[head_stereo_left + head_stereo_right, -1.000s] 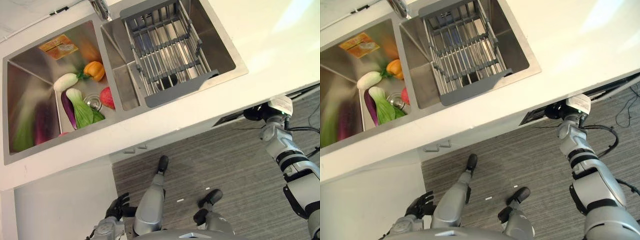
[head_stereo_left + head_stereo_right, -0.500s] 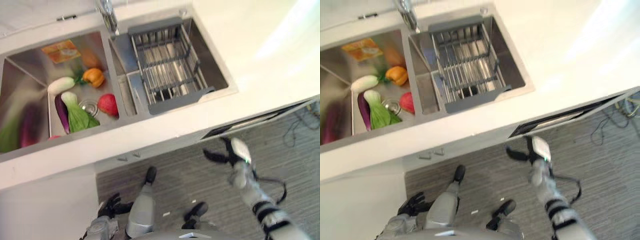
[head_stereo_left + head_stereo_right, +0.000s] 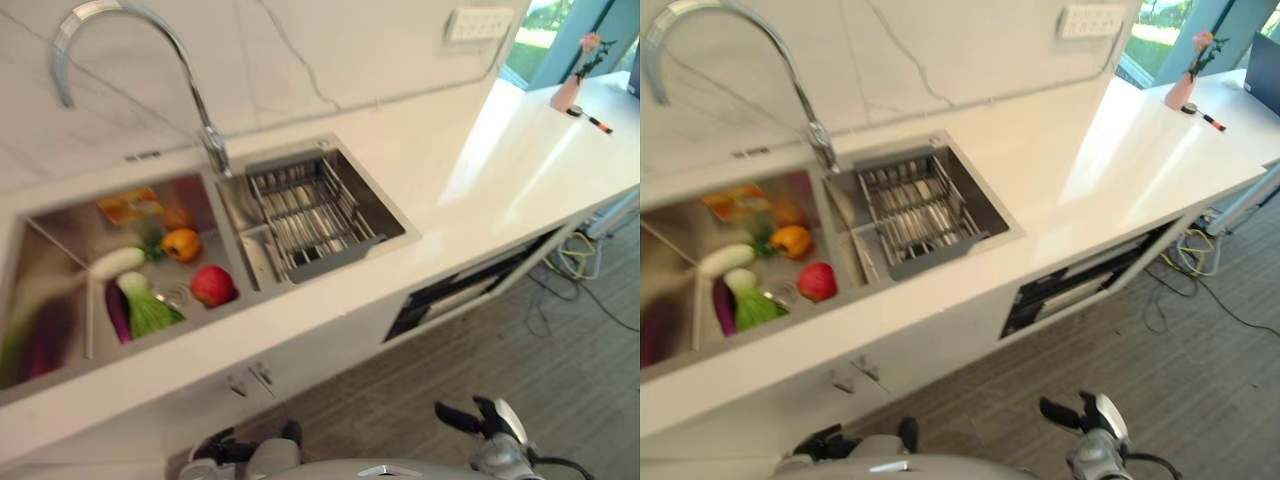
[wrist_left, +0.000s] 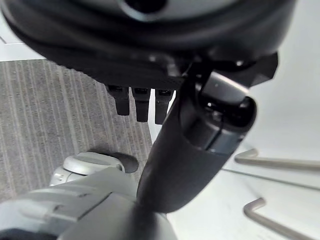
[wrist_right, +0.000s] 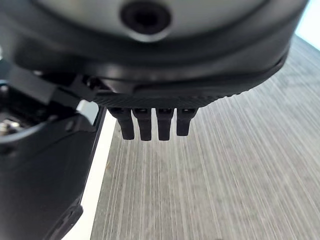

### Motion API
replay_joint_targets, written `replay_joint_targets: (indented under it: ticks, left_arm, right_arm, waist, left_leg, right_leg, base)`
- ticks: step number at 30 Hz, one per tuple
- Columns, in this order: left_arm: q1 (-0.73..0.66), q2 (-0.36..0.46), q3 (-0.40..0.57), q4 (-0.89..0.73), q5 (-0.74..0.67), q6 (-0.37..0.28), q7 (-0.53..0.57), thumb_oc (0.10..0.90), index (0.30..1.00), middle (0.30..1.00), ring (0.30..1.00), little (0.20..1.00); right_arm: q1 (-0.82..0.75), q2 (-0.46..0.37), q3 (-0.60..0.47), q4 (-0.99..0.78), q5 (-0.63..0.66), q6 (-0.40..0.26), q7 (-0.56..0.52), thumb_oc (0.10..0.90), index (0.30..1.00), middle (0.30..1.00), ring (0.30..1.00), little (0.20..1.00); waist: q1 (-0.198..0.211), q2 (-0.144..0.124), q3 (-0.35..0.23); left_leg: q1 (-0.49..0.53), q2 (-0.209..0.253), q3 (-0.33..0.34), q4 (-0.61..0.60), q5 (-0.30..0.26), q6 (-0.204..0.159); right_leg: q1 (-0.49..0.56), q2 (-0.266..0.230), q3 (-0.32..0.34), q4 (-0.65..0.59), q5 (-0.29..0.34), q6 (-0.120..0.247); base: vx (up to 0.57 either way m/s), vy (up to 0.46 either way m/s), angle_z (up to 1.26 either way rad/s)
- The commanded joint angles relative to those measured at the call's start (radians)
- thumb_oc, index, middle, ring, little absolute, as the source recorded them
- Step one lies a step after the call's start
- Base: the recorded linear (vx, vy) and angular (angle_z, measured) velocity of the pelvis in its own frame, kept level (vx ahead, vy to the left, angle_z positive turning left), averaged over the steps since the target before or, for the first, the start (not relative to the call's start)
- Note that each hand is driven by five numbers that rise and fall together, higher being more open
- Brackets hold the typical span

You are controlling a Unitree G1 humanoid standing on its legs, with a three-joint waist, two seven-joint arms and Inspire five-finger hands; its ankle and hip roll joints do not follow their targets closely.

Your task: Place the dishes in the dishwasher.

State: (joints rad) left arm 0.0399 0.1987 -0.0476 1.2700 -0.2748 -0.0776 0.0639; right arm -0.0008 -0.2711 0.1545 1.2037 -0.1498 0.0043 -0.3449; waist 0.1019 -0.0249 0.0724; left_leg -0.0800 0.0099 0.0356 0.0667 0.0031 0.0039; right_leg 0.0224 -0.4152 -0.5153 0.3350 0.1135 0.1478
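The dishwasher (image 3: 468, 288) sits under the white counter (image 3: 500, 170), its door ajar with a dark gap along the top. I see no dishes. A grey dish rack (image 3: 310, 215) stands empty in the right sink basin. My right hand (image 3: 478, 420) is low over the floor in front of the dishwasher, apart from it. Its fingers (image 5: 150, 122) are straight and hold nothing. My left hand (image 3: 215, 447) hangs low by the cabinet front. Its fingers (image 4: 140, 102) are relaxed and empty.
The left sink basin (image 3: 60, 215) holds vegetables: an orange pepper (image 3: 181, 243), a red one (image 3: 212, 285) and a green leafy one (image 3: 148, 312). A tall tap (image 3: 120, 40) rises behind. A pink vase (image 3: 568, 92) stands at the counter's far right. Two cabinet handles (image 3: 250, 380) stick out.
The camera has tilted up, so the whole picture shifted. My right hand left the dishwasher door's top edge and dropped down and away toward the floor.
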Motion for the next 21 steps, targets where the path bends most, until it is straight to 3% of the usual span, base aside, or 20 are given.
replay_joint_targets:
  ticks: [1, 2, 4, 5, 6, 7, 9, 10, 13, 16, 17, 21]
  left_arm:
    - [0.012, 0.018, -0.02, -0.058, -0.036, -0.021, 0.018, 0.8, 0.9, 0.9, 0.9, 0.9]
    - [0.011, 0.018, -0.02, -0.058, -0.036, -0.022, 0.018, 0.8, 0.9, 0.9, 0.9, 0.9]
    - [-0.004, 0.015, -0.04, -0.061, -0.052, -0.026, 0.012, 0.8, 0.9, 0.9, 0.9, 0.9]
    - [-0.005, 0.013, -0.041, -0.058, -0.047, -0.024, 0.009, 0.8, 0.9, 0.9, 0.9, 0.9]
    - [-0.011, 0.007, -0.05, -0.048, -0.043, -0.027, 0.01, 0.8, 0.9, 0.9, 0.9, 0.9]
    - [-0.014, 0.009, -0.059, -0.046, -0.044, -0.036, 0.006, 0.8, 0.9, 0.9, 0.9, 0.9]
    - [-0.022, 0.006, -0.078, -0.047, -0.056, -0.04, 0.002, 0.8, 0.9, 0.9, 0.9, 0.9]
    - [-0.027, 0.004, -0.086, -0.04, -0.045, -0.036, -0.003, 0.8, 0.9, 0.9, 0.9, 0.9]
    - [-0.02, -0.007, -0.107, 0.0, -0.001, -0.029, -0.017, 0.8, 0.9, 0.9, 0.9, 0.9]
    - [-0.018, -0.01, -0.11, 0.014, 0.004, -0.028, -0.018, 0.8, 0.9, 0.9, 0.9, 0.9]
    - [-0.021, -0.016, -0.102, 0.026, -0.009, -0.027, -0.02, 0.8, 0.9, 0.9, 0.9, 0.9]
    - [-0.023, -0.031, -0.108, 0.014, -0.042, -0.028, -0.025, 0.8, 0.9, 0.9, 0.9, 0.9]
  right_arm:
    - [-0.072, 0.0, -0.052, -0.022, 0.13, -0.035, -0.006, 0.8, 0.9, 0.9, 0.9, 0.9]
    - [-0.072, -0.001, -0.052, -0.022, 0.13, -0.036, -0.006, 0.8, 0.9, 0.9, 0.9, 0.9]
    - [-0.064, 0.019, -0.051, 0.014, 0.175, -0.047, -0.001, 0.8, 0.9, 0.9, 0.9, 0.9]
    - [-0.056, 0.027, -0.044, 0.024, 0.172, -0.044, 0.005, 0.8, 0.9, 0.9, 0.9, 0.9]
    - [-0.052, 0.026, -0.032, 0.045, 0.172, -0.046, 0.014, 0.8, 0.9, 0.9, 0.9, 0.9]
    - [-0.051, 0.022, -0.008, 0.056, 0.16, -0.05, 0.031, 0.8, 0.9, 0.9, 0.9, 0.9]
    - [-0.057, 0.018, -0.012, 0.055, 0.178, -0.051, 0.033, 0.8, 0.9, 0.9, 0.9, 0.9]
    - [-0.056, 0.022, -0.014, 0.062, 0.184, -0.052, 0.035, 0.8, 0.9, 0.9, 0.9, 0.9]
    - [-0.045, 0.034, -0.025, 0.08, 0.211, -0.057, 0.05, 0.8, 0.9, 0.9, 0.9, 0.9]
    - [-0.037, 0.037, -0.026, 0.085, 0.217, -0.062, 0.055, 0.8, 0.9, 0.9, 0.9, 0.9]
    - [-0.023, 0.046, -0.022, 0.096, 0.229, -0.068, 0.064, 0.8, 0.9, 0.9, 0.9, 0.9]
    - [0.003, 0.042, -0.015, 0.112, 0.247, -0.074, 0.084, 0.8, 0.9, 0.9, 0.9, 0.9]
  waist:
    - [0.012, 0.01, 0.05]
    - [0.012, 0.012, 0.048]
    - [0.017, -0.005, 0.046]
    - [0.021, -0.011, 0.042]
    - [0.017, -0.007, 0.04]
    - [0.008, -0.006, 0.042]
    - [-0.007, 0.002, 0.051]
    - [-0.014, 0.001, 0.05]
    - [-0.021, -0.002, 0.036]
    - [-0.027, -0.003, 0.031]
    - [-0.029, 0.0, 0.027]
    - [-0.039, 0.011, 0.039]
  left_leg:
    - [0.144, -0.019, -0.033, -0.154, -0.006, 0.038]
    - [0.14, -0.017, -0.034, -0.154, -0.005, 0.038]
    - [0.129, -0.03, -0.078, -0.152, 0.009, 0.034]
    - [0.127, -0.038, -0.087, -0.154, 0.008, 0.032]
    - [0.125, -0.034, -0.105, -0.154, 0.008, 0.027]
    - [0.123, -0.029, -0.144, -0.153, 0.009, 0.012]
    - [0.113, -0.03, -0.193, -0.147, 0.016, -0.002]
    - [0.114, -0.029, -0.211, -0.148, 0.017, -0.012]
    - [0.102, -0.016, -0.228, -0.154, 0.02, -0.044]
    - [0.096, -0.008, -0.23, -0.154, 0.026, -0.055]
    - [0.074, 0.02, -0.235, -0.154, 0.048, -0.088]
    - [0.039, 0.076, -0.246, -0.154, 0.089, -0.132]
  right_leg:
    - [-0.096, 0.121, 0.177, 0.196, -0.027, 0.082]
    - [-0.097, 0.124, 0.175, 0.192, -0.023, 0.081]
    - [-0.043, 0.177, 0.186, 0.08, -0.105, 0.05]
    - [-0.033, 0.18, 0.184, 0.056, -0.096, 0.053]
    - [-0.049, 0.206, 0.211, 0.042, -0.132, 0.041]
    - [-0.046, 0.247, 0.293, -0.068, -0.177, 0.022]
    - [-0.082, 0.261, 0.366, -0.109, -0.151, 0.027]
    - [-0.07, 0.265, 0.369, -0.146, -0.158, 0.026]
    - [0.009, 0.254, 0.298, -0.255, -0.144, 0.027]
    - [0.031, 0.264, 0.287, -0.284, -0.146, 0.022]
    - [0.053, 0.286, 0.263, -0.333, -0.146, 0.013]
    - [0.075, 0.326, 0.24, -0.371, -0.152, -0.017]
  base:
    - [0.01, 0.039, 0.22]
    - [0.01, -0.002, 0.4]
    - [0.01, -0.05, 0.58]
    - [0.01, -0.098, 0.78]
    - [0.05, -0.179, 1.0]
    - [0.05, -0.218, 0.98]
    - [0.03, -0.196, 0.83]
    - [0.02, -0.19, 1.1]
    - [0.02, -0.201, 0.97]
    - [0.0, -0.157, 0.65]
    - [-0.05, -0.242, 0.21]
    - [-0.07, -0.247, 0.28]
